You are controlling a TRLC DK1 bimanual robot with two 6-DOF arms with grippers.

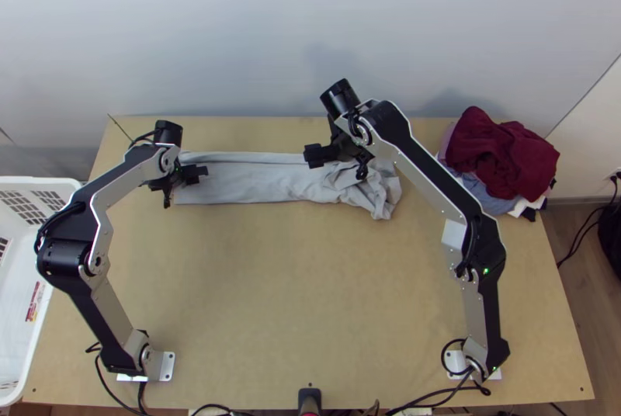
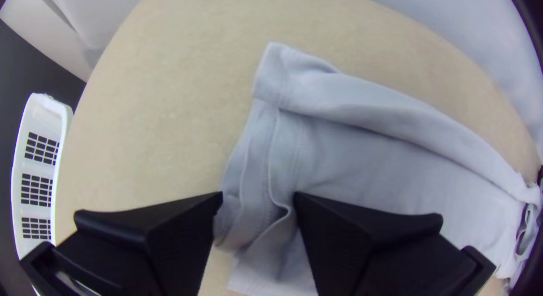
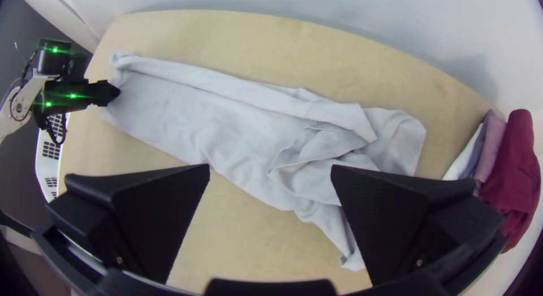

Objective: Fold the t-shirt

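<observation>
Left pincer: fingers part-way apart, one end of the grey t-shirt between them. My right pincer: wide open above the shirt, near its bunched end. Shirt lies in a long strip. Obstructions: clothes pile beyond the bunched end; white basket beside the table's opposite side.

The pale grey t-shirt lies in a long narrow strip, from eleven o'clock to one o'clock on the table. Its one o'clock end is bunched and creased; the rest lies flatter.
</observation>
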